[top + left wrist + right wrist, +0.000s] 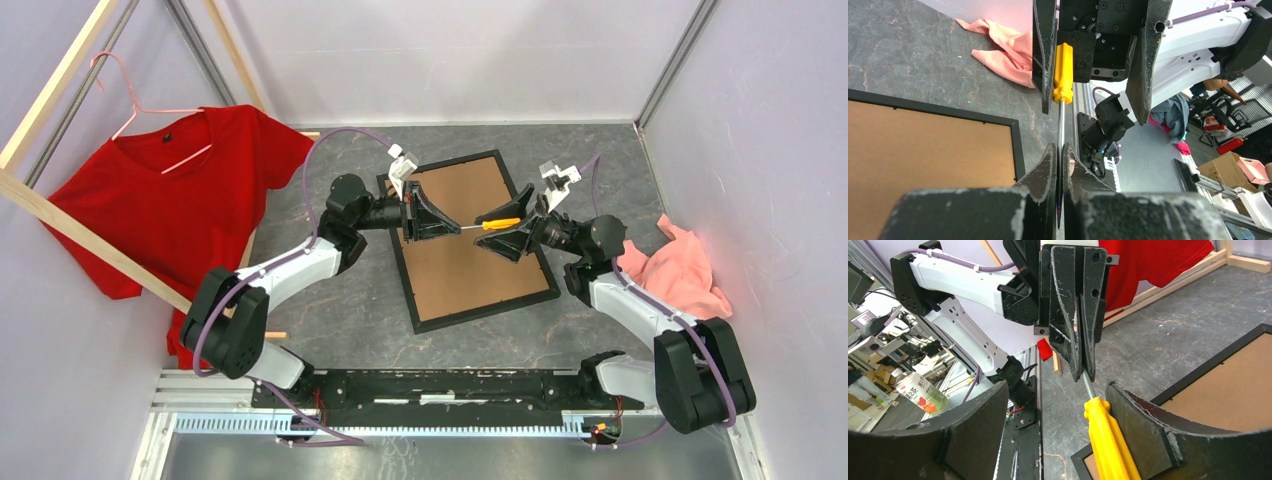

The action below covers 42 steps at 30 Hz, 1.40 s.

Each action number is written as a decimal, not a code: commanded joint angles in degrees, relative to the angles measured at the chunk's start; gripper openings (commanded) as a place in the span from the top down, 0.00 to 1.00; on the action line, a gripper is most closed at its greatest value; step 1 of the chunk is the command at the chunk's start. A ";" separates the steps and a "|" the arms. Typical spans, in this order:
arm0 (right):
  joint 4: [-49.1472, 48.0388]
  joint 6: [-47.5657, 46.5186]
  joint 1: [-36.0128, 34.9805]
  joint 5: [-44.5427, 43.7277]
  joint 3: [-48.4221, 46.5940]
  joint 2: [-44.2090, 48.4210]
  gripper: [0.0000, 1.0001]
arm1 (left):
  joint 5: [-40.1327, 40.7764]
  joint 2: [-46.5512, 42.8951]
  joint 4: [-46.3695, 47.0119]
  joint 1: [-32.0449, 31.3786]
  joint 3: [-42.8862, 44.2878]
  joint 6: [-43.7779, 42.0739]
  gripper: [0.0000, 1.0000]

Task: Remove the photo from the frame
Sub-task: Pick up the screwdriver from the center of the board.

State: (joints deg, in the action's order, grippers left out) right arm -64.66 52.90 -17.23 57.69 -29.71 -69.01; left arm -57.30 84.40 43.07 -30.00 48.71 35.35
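Closest, left jaws clamp screwdriver [1063,72] shaft; right jaws gape round its handle, above frame [1018,150].

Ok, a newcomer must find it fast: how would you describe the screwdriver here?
Find the black frame lying brown back up on the grey table. Just above it, the screwdriver bridges the left gripper, shut on its thin shaft, and the open right gripper. Its yellow handle is the only bright thing among black parts.
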 commanded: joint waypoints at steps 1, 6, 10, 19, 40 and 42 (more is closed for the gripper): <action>-4.33 0.44 -1.48 0.66 -0.26 1.33 0.24 | 2.58 0.75 0.73 0.07 1.39 -0.64 0.98; -3.95 -0.42 -1.73 0.36 0.06 0.94 0.32 | 2.94 1.07 0.81 0.09 1.57 -0.29 0.98; -1.29 -2.88 -1.79 -0.12 -0.07 0.92 0.45 | 2.91 0.82 0.80 0.07 1.50 -0.29 0.98; 8.04 -9.69 -1.81 -1.43 -1.52 0.77 1.00 | 3.05 0.32 0.62 0.11 1.56 -0.24 0.98; 22.07 -23.29 1.30 -0.52 -3.98 4.18 1.00 | 10.31 -11.85 -32.87 11.97 10.61 -21.45 0.00; 25.79 -26.81 1.67 -1.28 -4.61 4.09 1.00 | 16.17 -13.76 -41.76 12.33 11.68 -31.24 0.00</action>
State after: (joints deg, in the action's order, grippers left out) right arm -44.56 33.63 -16.29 56.53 -31.05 -65.67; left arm -50.94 75.88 19.73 -18.61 56.40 24.16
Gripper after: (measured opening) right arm 0.245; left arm 0.995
